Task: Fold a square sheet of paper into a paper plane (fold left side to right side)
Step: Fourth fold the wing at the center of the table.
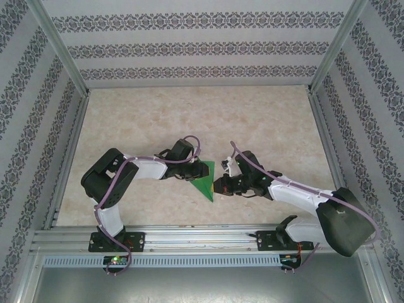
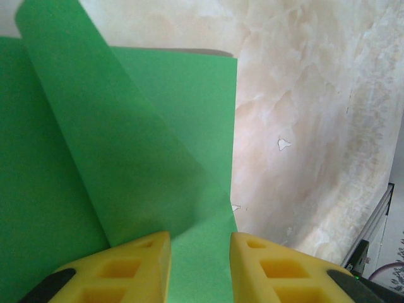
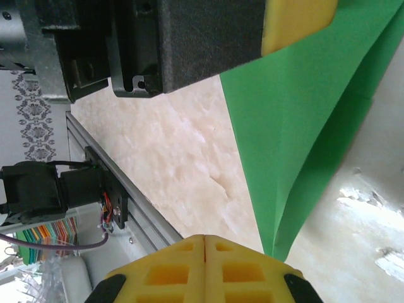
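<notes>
Paper [image 1: 207, 180] lies btwn arms. L gripper [image 2: 201, 241] part-open over it, not pinching. R gripper [image 3: 205, 241] shut, empty, w/ paper's tip just beside it.

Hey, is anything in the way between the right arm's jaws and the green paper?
Nothing visible does. In the right wrist view the right arm's jaws, shut, sit beside the pointed corner of the folded green paper, with only bare marbled tabletop next to them.

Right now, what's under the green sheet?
Its raised flap lies over a flatter layer of the same green sheet; marbled tabletop shows beside it. The table directly beneath is covered, so nothing there can be checked.
</notes>
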`<state>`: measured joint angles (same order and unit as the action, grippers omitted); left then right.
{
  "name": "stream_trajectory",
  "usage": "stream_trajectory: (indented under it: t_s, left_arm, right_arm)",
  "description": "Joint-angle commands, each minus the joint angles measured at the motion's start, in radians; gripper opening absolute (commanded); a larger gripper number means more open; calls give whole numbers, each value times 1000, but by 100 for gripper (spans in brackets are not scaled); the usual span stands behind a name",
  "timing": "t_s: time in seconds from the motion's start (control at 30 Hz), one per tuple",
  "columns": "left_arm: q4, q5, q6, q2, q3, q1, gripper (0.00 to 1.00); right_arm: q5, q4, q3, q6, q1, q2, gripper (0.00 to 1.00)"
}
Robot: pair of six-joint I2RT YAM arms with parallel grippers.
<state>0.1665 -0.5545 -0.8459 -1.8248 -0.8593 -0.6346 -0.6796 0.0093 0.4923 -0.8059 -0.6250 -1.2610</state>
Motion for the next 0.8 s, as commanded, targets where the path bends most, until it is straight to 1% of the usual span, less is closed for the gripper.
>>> stream_trajectory:
  t_s: [0.0, 0.37, 0.77]
  left_arm:
    - [-21, 29, -6, -36, 29, 8, 31]
    - [-22, 28, -6, -36, 29, 9, 32]
    - [-24, 31, -7, -38, 28, 9, 32]
  right_arm:
    - [28, 79, 17, -27, -19, -39, 0]
    - [22, 159, 64, -30, -59, -208, 0]
    - [30, 167, 31, -45, -71, -248, 0]
